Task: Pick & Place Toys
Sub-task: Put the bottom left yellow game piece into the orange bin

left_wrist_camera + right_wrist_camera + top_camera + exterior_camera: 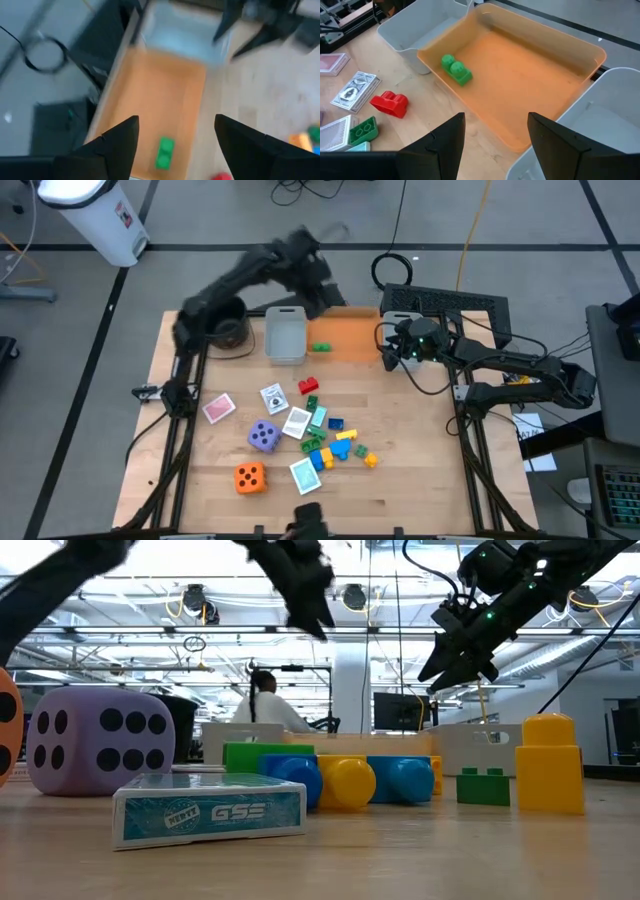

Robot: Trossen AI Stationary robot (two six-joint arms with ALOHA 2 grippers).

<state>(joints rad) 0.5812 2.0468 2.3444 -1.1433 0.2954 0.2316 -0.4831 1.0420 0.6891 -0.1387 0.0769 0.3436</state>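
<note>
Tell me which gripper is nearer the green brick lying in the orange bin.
Left. The left gripper moves open well above the green brick at the orange bin's left end. The right gripper hangs open over the bin's opposite end.

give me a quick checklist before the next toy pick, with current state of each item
1. Left gripper empty, fingers apart over the orange bin: ok
2. Green brick lies inside the orange bin: ok
3. Right gripper empty, open above the orange bin's edge: ok
4. Red brick and other toys on the table not yet binned: not ok
5. Grey bin upright beside the orange bin: ok
6. Left arm steady: not ok
</note>
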